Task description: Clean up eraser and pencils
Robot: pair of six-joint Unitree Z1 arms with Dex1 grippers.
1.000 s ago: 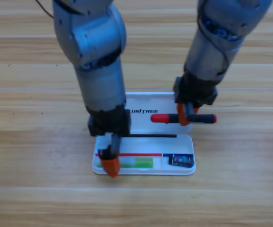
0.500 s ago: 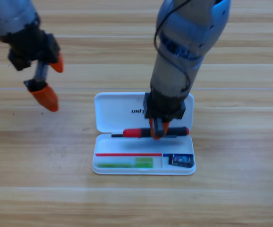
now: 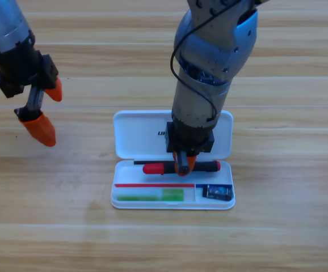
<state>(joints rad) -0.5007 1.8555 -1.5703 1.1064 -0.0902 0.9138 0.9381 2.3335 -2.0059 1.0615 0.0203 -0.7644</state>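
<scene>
My right gripper (image 3: 184, 164) is shut on the black pencil with the red end (image 3: 154, 168), holding it level over the upper part of the white case's tray (image 3: 118, 203). The light green pencil (image 3: 150, 196) lies in the tray's long left compartment. In the small right compartment sits the eraser (image 3: 217, 192), dark with a blue patch. Far out to the left, above the bare table, my left gripper (image 3: 46, 110) stands open and holds nothing.
The case's lid (image 3: 135, 133) lies open and flat behind the tray, partly covered by the right arm. Wooden table surrounds the case on all sides.
The right gripper has carried the black and red pencil left and down from over the lid to the tray. The left gripper has left the tray for the far left, its jaws now apart.
</scene>
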